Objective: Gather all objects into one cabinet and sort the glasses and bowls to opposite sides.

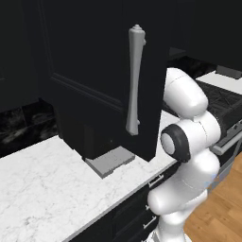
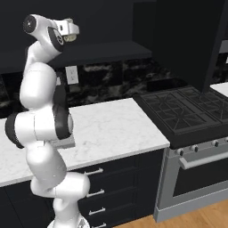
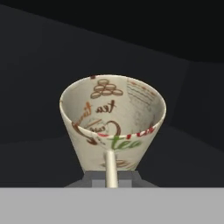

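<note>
The tumbler point(image 3: 113, 127) sits right in front of the hand camera, held at its lower end; a pale strip runs down its near wall into the grey block at the bottom edge. The gripper point(image 2: 71, 30) appears pinched on the tumbler, judging from how centred and close the cup sits, though the finger tips themselves are hidden behind it. The cup's long axis runs roughly across the gripper's line of sight, with the open mouth tilted towards the camera and tea-themed printing visible inside.

Behind the tumbler is only dark, flat surfaces: probably the cabinet point(image 1: 94, 71) interior, with a back wall and a corner seam at the right. In the right base view the arm point(image 2: 42, 89) is reared up high, with the hand at upper left level with the dark wall unit. In the left base view the tall door hangs open over the counter point(image 1: 42, 189), its bar handle point(image 1: 134, 80) facing the camera.

Key relation: the shelf lies straight ahead of and below the held cup, so the move is likely forward and down, then release. No bowls are in sight, so which side to claim can't be judged from here. Risk: the cup rim could clip the door edge or shelf lip.
</note>
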Controlling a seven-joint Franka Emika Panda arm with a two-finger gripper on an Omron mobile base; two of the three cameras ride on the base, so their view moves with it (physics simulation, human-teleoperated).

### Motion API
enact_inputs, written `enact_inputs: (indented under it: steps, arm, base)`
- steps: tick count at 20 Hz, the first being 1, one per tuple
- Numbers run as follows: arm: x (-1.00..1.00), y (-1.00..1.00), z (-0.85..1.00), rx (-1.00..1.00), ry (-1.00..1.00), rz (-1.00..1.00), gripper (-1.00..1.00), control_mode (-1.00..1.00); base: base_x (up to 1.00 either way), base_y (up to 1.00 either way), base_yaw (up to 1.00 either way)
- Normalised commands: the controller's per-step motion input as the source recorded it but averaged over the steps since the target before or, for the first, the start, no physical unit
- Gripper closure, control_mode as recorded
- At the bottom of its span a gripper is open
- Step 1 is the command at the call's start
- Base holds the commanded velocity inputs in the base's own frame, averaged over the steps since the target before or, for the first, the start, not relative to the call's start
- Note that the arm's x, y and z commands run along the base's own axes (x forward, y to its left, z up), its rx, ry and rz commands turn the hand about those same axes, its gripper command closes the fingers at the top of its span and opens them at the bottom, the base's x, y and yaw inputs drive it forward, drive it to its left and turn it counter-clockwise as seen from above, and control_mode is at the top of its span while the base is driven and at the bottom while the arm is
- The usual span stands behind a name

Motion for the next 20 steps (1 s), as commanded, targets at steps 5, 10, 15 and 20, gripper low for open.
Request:
enact_inputs:
  steps: [5,10,15,20]
  arm:
    - [-0.62,-0.36,0.28,0.01,0.06,0.0,1.0,-1.0]
    - [-0.34,-0.04,0.03,0.0,0.02,0.0,1.0,-1.0]
    - [-0.66,-0.08,0.0,-0.01,-0.11,0.0,1.0,-1.0]
    - [-0.48,-0.22,-0.17,-0.02,-0.15,0.01,1.0,-1.0]
  base:
    - [0.0,0.0,0.0]
    - [0.0,0.0,0.0]
    - [0.0,0.0,0.0]
    - [0.0,0.0,0.0]
